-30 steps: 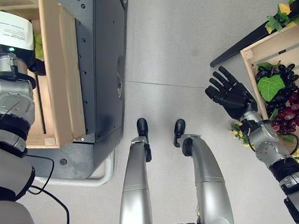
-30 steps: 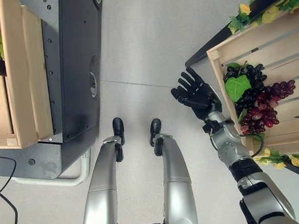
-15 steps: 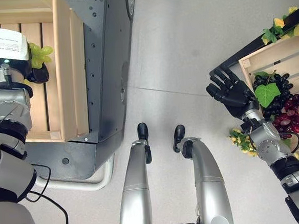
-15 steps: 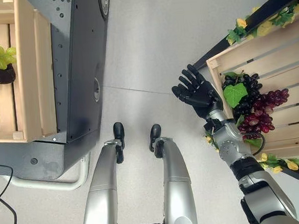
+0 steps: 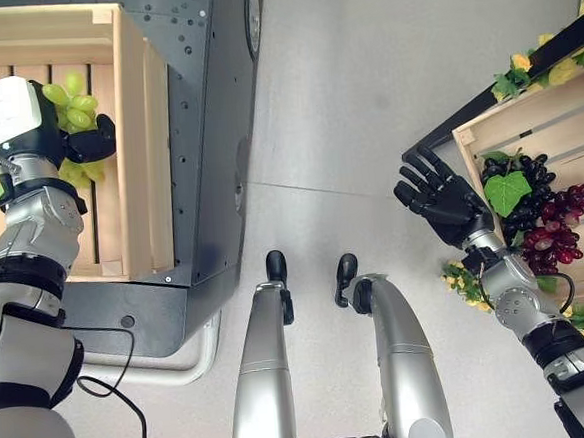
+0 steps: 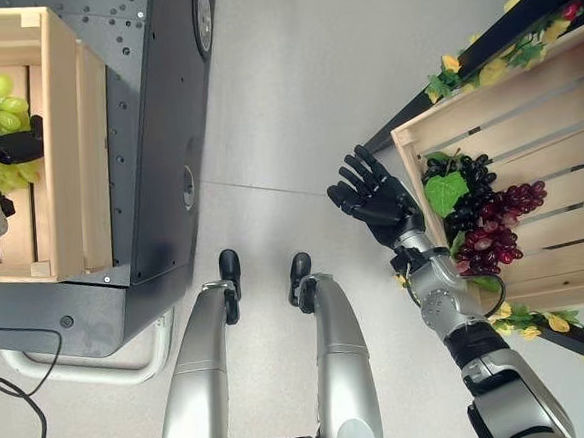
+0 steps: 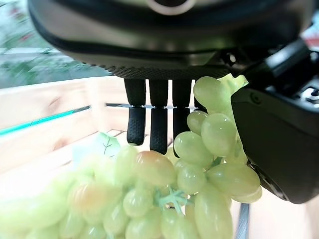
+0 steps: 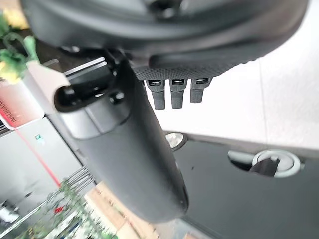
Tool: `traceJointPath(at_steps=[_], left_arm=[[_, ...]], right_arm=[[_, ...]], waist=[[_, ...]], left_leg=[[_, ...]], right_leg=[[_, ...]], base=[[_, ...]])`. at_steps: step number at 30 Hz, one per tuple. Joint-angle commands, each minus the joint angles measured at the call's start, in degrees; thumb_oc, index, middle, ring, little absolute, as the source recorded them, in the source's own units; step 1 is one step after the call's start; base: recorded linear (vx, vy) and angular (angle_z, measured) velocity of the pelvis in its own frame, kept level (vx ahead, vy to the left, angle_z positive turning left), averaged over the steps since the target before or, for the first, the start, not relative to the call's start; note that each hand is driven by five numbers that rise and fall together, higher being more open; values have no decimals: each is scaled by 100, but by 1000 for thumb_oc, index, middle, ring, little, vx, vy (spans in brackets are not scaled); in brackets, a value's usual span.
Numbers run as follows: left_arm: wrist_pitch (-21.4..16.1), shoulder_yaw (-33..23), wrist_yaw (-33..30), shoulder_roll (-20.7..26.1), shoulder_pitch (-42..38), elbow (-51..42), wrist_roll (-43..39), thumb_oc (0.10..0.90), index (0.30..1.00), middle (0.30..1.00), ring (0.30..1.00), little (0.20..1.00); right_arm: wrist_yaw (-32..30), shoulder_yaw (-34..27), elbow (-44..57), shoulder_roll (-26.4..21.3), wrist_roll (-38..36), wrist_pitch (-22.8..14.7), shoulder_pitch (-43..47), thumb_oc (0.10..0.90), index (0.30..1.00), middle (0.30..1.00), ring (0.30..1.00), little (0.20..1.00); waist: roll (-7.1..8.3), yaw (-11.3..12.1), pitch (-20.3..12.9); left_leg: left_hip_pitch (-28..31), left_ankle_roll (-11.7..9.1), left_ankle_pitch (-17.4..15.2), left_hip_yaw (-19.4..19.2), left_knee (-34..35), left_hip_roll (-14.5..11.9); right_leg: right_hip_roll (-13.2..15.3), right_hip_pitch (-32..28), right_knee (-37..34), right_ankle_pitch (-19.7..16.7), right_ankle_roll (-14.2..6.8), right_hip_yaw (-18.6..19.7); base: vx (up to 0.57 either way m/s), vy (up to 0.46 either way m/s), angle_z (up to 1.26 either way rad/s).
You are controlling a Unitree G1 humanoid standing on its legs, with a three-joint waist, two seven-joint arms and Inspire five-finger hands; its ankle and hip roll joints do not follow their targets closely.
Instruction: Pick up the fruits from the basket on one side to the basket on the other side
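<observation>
Grey floor, wooden crate at each side. Green grapes [image 5: 71, 99] at approx 10 o'clock in the left eye view, over the left crate [image 5: 136, 140], held in the left hand [image 5: 84, 143]: wrist view shows thumb and fingers curled round the bunch, part of it hanging below the grip. Right hand [image 5: 436, 194] at 3 o'clock, fingers spread, empty, just beside the right crate [image 6: 409, 166]. That crate holds dark grapes [image 6: 463, 192], red grapes [image 6: 498, 227] and a leaf [image 6: 442, 190].

Assessment: bunch is at the pick-up stage, inside the left crate's walls. Recommend keeping the grip closed, lifting straight up to avoid snagging stems. Risk: release from height may shed grapes.
</observation>
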State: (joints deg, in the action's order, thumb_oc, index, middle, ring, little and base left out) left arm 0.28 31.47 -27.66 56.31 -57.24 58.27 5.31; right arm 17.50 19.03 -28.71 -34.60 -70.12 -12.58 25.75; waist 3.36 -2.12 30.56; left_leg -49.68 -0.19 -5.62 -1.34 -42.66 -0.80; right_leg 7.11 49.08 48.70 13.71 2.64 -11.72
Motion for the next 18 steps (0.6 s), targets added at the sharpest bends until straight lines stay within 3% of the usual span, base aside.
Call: traceJointPath(at_steps=[1, 9, 18], left_arm=[[-383, -958, -480, 310, -150, -62, -1177, 400, 300, 300, 300, 300], [-1074, -2057, -196, -19, 431, -196, -3093, 400, 300, 300, 300, 300], [-1479, -2905, -56, -176, 1326, -525, -3873, 400, 300, 300, 300, 300]], right_arm=[[7, -503, 746, 77, 15, -165, -18, 800, 900, 900, 900, 900], [-128, -574, 861, 344, 204, 12, -70, 800, 900, 900, 900, 900], [-211, -689, 1220, 617, 199, 208, -586, 800, 900, 900, 900, 900]], waist=[[-51, 135, -76], [-64, 149, -76], [-193, 68, -211]], left_leg=[[829, 111, -503, -318, 355, 257], [1604, 141, -603, -263, 499, 293], [2525, 120, -372, -197, 1269, 350]], right_leg=[[-225, -800, -380, -22, -98, 99], [-241, -1551, -563, 103, -58, 166], [-298, -2379, -1213, 38, -67, 287]], base=[[25, -42, 2], [4, -3, 0], [29, -18, -2]])
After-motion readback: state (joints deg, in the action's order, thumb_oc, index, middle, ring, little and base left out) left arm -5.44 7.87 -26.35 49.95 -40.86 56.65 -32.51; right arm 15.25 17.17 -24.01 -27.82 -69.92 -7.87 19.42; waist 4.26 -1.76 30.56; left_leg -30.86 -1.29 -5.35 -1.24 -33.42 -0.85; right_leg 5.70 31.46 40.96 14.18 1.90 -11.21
